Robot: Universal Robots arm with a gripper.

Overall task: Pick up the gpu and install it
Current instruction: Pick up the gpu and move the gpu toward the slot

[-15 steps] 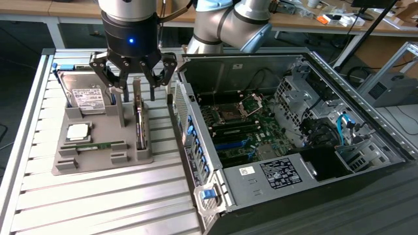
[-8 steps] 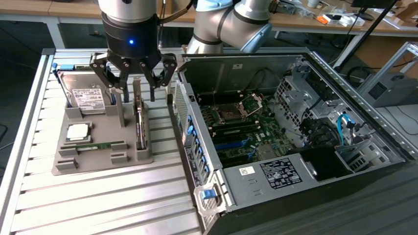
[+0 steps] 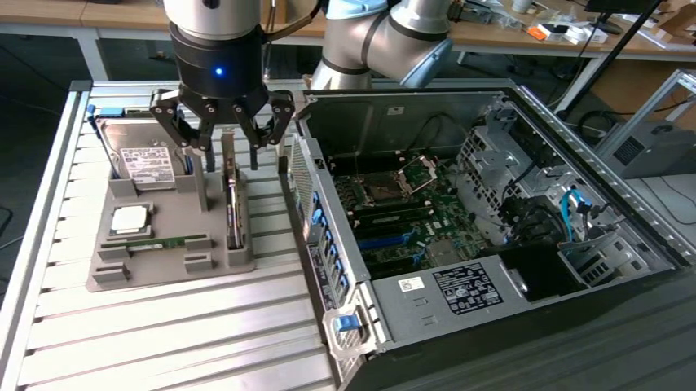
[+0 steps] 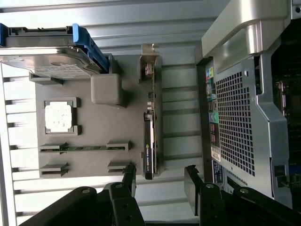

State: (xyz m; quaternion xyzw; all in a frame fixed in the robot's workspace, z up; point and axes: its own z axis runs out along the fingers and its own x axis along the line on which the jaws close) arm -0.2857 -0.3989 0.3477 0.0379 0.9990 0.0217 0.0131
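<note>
slatted metal table (image 3: 163, 338): grey tray (image 3: 163, 270), pc case (image 3: 405, 314)

The gripper (image 3: 226, 161), fingers (image 3: 179, 124) spread, astride the upright gpu (image 3: 231, 204) in its grey holder (image 3: 163, 265)

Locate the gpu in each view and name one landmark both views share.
Exterior view: the gpu stands edge-on in the grey tray, on the side nearest the case, under the open gripper.
Wrist view: the gpu is the dark strip along the tray edge facing the case.
Shared landmark: the hard drive, on the same tray.
</note>
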